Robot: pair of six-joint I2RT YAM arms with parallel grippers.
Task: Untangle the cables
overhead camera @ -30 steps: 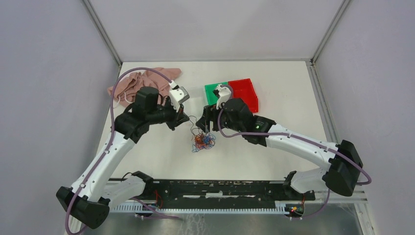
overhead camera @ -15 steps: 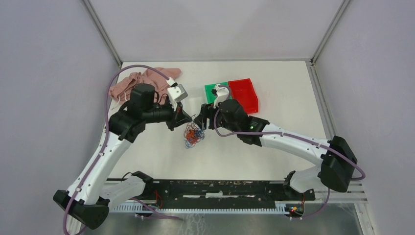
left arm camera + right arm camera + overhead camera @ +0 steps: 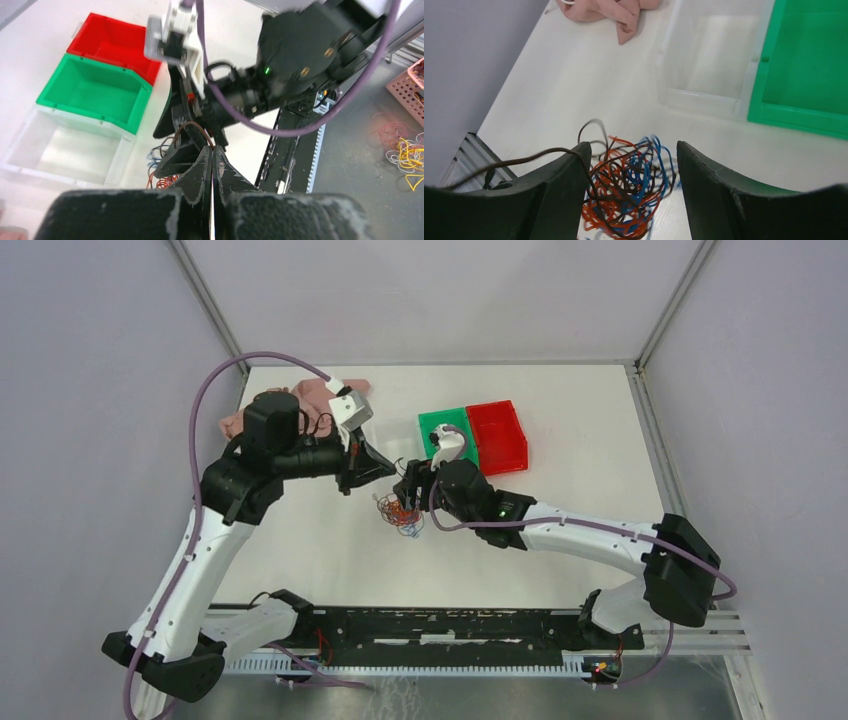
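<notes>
Your cables (image 3: 626,190) lie mid-table, shifted slightly left over the last second, still 1 wad. Your right gripper (image 3: 633,146) straddles them, jaws wide but narrowing. Beyond, your left gripper (image 3: 211,152) is clamped on 1 dark brown strand (image 3: 192,125), probably starting to tease it free.

The left arm (image 3: 215,530) is hiding much of the pink cloth (image 3: 318,392) near the far-left corner of the table (image 3: 580,420); the right wrist view is cropping the cables (image 3: 624,190) below.
</notes>
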